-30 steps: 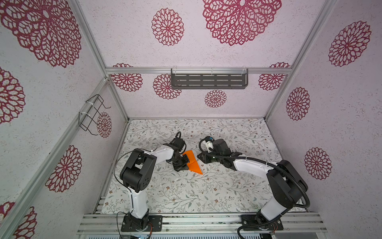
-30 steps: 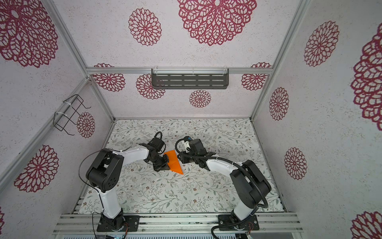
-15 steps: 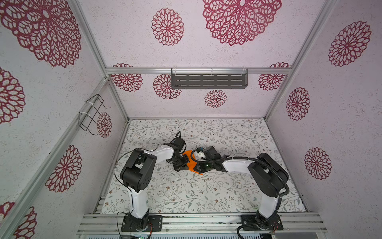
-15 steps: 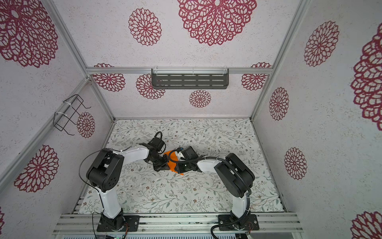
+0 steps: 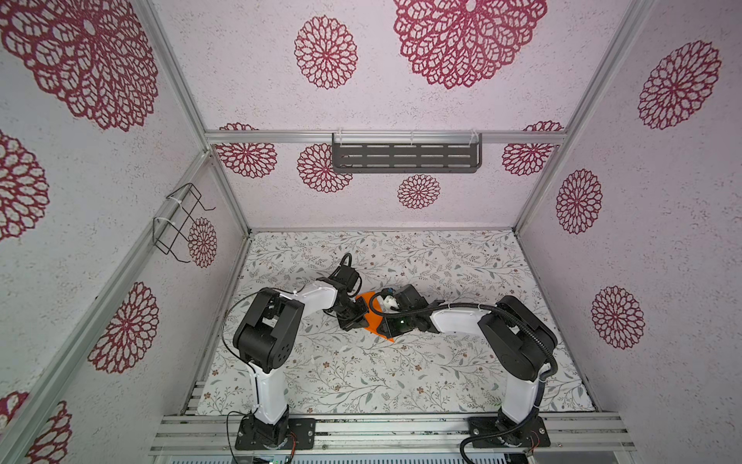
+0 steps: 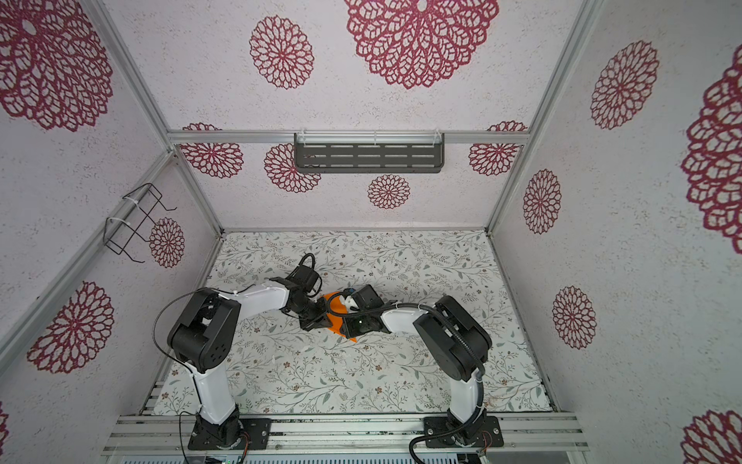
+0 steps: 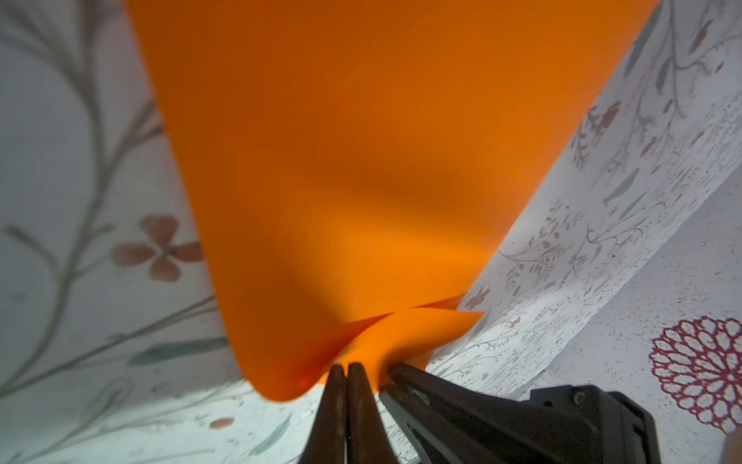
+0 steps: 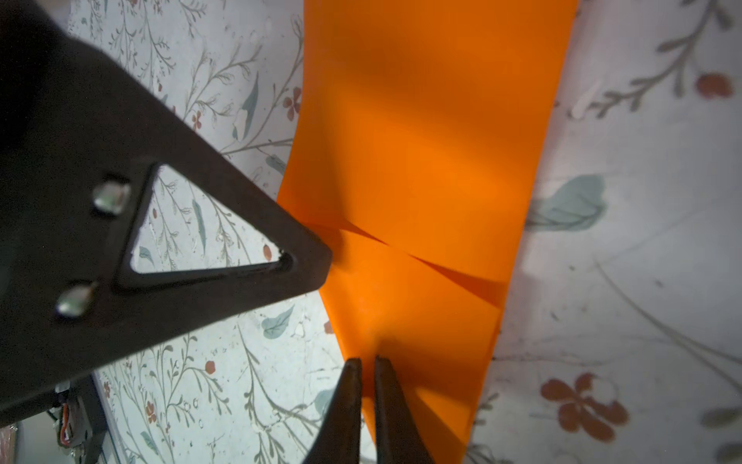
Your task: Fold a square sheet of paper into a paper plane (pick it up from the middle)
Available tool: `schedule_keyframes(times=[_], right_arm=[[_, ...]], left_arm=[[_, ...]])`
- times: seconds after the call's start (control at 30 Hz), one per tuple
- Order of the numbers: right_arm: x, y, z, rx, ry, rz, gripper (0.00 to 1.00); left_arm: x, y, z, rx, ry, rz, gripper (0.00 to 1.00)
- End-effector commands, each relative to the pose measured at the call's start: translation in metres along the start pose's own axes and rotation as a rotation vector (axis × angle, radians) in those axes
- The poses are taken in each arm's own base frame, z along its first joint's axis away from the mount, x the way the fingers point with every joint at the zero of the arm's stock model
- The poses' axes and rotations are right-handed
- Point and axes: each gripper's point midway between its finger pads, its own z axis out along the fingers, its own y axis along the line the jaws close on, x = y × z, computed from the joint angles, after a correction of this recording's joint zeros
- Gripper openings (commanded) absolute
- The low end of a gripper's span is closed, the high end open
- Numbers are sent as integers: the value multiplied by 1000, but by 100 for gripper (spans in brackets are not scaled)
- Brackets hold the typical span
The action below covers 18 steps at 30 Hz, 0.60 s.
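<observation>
The square sheet of paper (image 5: 373, 323) (image 6: 336, 321) is bright orange and lies on the floral mat mid-table. It tapers to a point at its near end. Two folded flaps meet at a slanted seam in the left wrist view (image 7: 361, 160) and in the right wrist view (image 8: 421, 160). My left gripper (image 5: 363, 321) (image 6: 321, 319) (image 7: 345, 366) is shut, its tips touching the paper's edge at the flaps. My right gripper (image 5: 378, 327) (image 6: 341, 326) (image 8: 367, 360) is shut to a thin slit, over the paper's edge. The two grippers sit almost tip to tip.
A dark slotted shelf (image 5: 405, 156) hangs on the back wall and a wire basket (image 5: 180, 225) on the left wall. Aluminium rails (image 5: 385, 430) run along the front by both arm bases. The floral mat (image 5: 441, 381) covers the floor.
My right arm has come down to the paper, and its jaws have narrowed. The left gripper has stayed at the paper's left edge.
</observation>
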Motion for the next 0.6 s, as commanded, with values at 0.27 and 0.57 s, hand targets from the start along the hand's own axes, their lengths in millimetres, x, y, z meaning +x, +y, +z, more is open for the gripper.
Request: schedule_keyframes(times=[0.27, 0.57], right_arm=[[9, -12, 5, 54, 43, -14, 13], [10, -14, 6, 59, 46, -10, 13]], left_arm=[[-10, 11, -2, -36, -34, -2, 6], [-9, 43, -3, -188, -45, 3, 5]])
